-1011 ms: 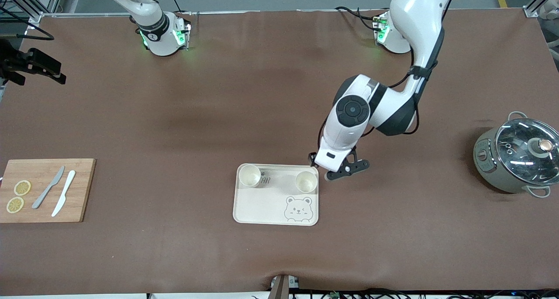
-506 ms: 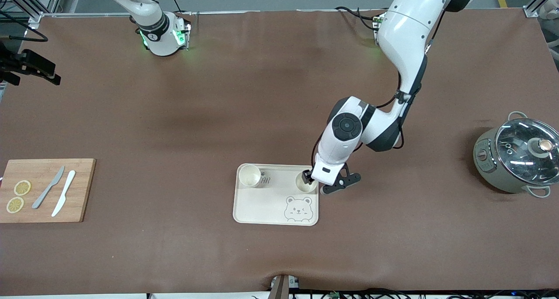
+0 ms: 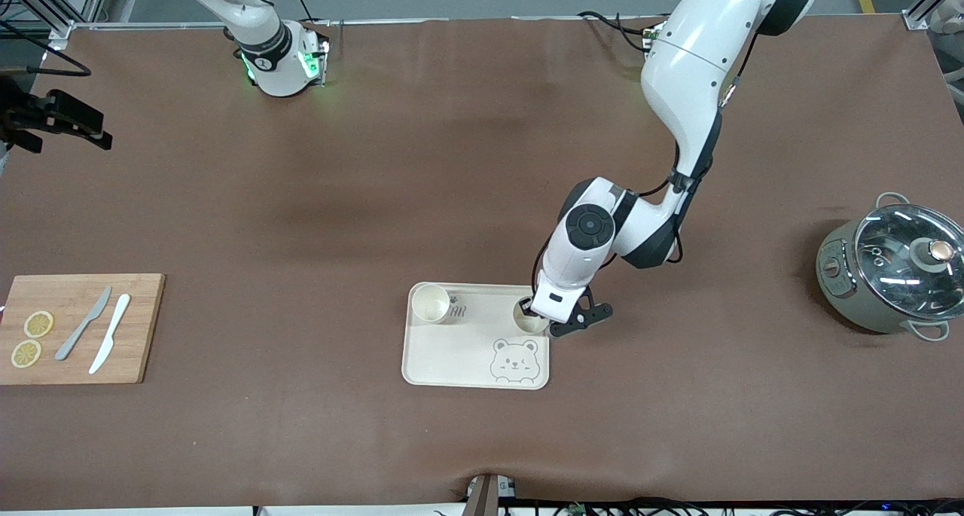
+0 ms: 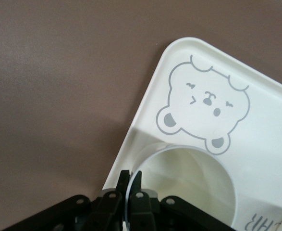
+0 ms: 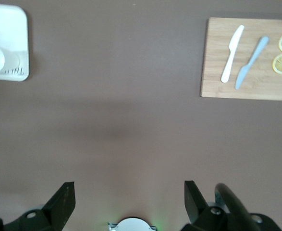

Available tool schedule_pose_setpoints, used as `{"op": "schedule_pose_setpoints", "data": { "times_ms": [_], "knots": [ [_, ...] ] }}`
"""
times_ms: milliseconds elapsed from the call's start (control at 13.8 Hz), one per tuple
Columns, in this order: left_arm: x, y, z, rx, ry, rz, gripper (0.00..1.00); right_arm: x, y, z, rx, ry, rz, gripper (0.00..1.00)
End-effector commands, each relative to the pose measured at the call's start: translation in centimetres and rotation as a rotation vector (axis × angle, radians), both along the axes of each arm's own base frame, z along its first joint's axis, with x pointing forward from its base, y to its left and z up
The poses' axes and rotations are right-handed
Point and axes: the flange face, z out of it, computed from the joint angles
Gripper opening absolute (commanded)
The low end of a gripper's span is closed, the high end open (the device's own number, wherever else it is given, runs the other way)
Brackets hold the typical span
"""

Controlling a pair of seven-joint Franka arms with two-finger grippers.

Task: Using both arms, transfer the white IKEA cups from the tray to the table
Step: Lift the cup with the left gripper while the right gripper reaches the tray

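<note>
Two white IKEA cups stand upright on a cream bear-printed tray (image 3: 452, 361), along its edge farther from the front camera. One cup (image 3: 430, 303) stands free at the corner toward the right arm's end. My left gripper (image 3: 529, 309) is shut on the rim of the other cup (image 3: 525, 322), at the corner toward the left arm's end. In the left wrist view the gripper (image 4: 130, 180) pinches that cup's (image 4: 189, 183) wall, one finger inside and one outside. My right gripper (image 5: 129, 199) waits open and empty, high over the bare table.
A wooden cutting board (image 3: 79, 328) with two knives and two lemon slices lies at the right arm's end. A grey pot with a glass lid (image 3: 892, 275) stands at the left arm's end. Brown table (image 3: 301, 199) surrounds the tray.
My left gripper came down from beside the tray onto the cup at the left arm's end and shut on its rim. The right gripper only drifted slightly.
</note>
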Motion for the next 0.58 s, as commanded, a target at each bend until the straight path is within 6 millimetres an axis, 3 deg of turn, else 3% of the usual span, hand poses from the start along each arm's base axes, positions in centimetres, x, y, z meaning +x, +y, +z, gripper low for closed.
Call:
{"op": "schedule_pose_setpoints", "data": {
  "times_ms": [0,289,506],
  "knots": [
    [1.7,0.1,4.1,-0.024,-0.051,0.02,0.0,1.7,2.0,-2.7,0.009,0.049,0.077,1.0],
    [2.3,1.8,11.0,-0.011,-0.083,0.024,0.0,5.0,2.6,-8.5,0.024,0.119,0.078,1.0],
    [4.0,7.8,16.3,0.03,-0.067,0.025,0.0,7.6,5.6,-12.5,0.018,0.102,0.088,1.0]
  ]
}}
